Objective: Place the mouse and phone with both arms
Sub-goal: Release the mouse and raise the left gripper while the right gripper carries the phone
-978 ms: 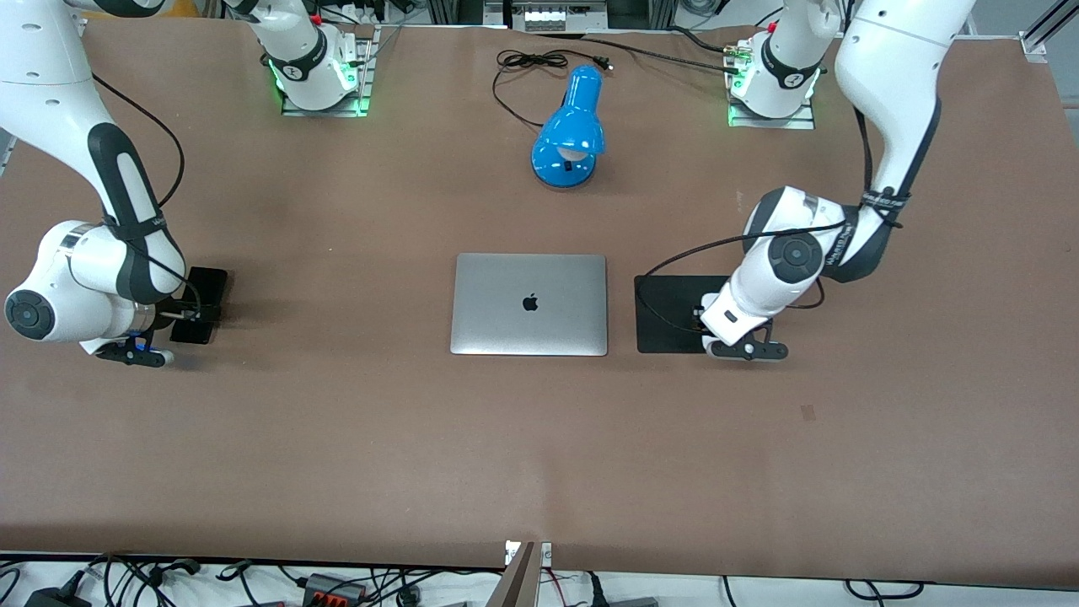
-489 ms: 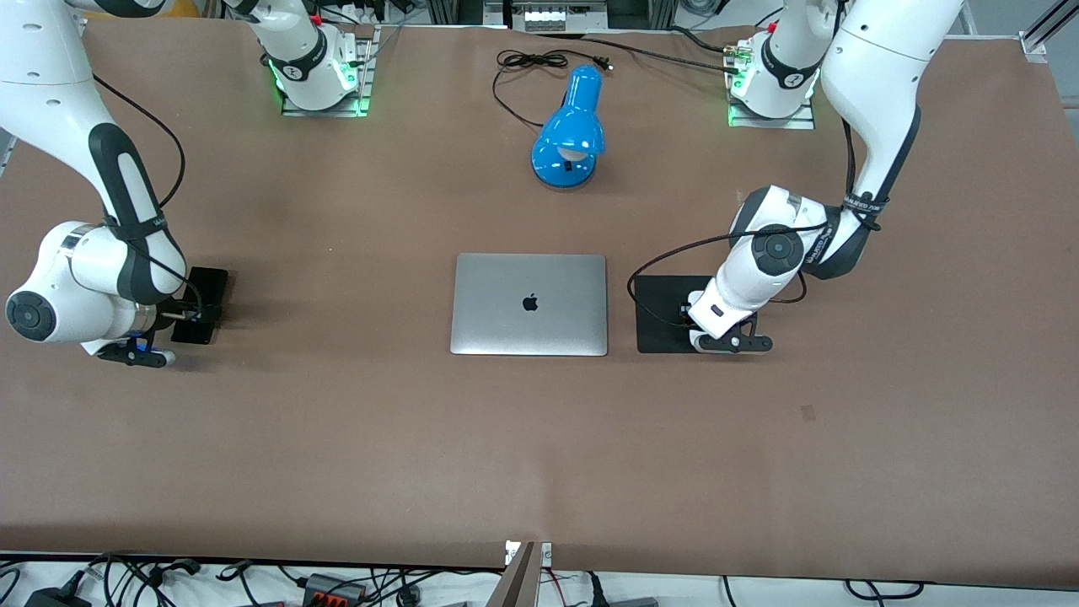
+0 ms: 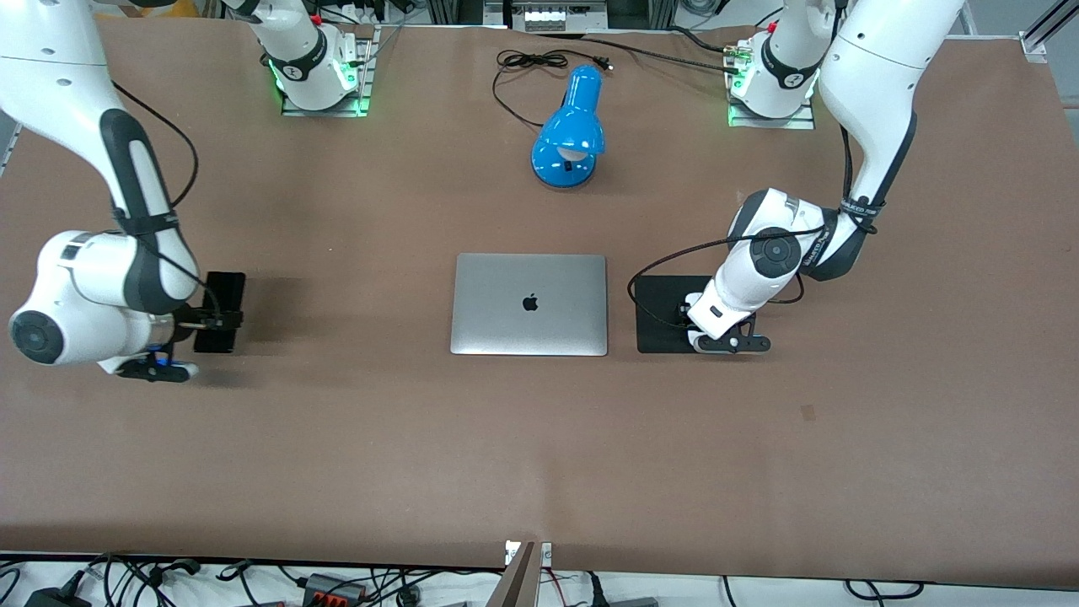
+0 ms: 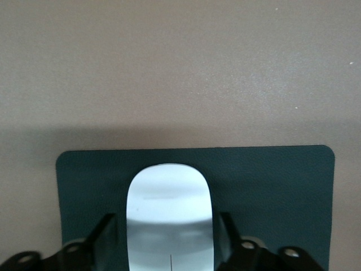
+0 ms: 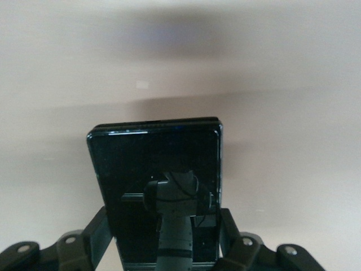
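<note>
Left pincer (image 4: 169, 240) parted around mouse (image 4: 169, 217) on black pad (image 4: 282, 186); right pincer (image 5: 163, 237) clamping phone (image 5: 155, 169) over surface (image 3: 379, 438).

- You can read one brand mark only: a black apple logo in the middle of the closed silver rectangular laptop's lid (image 3: 529, 303).
- Small lettering runs along a band on each white jointed robot arm, but you cannot make it out.
- Neither wrist view gives you anything readable.
</note>
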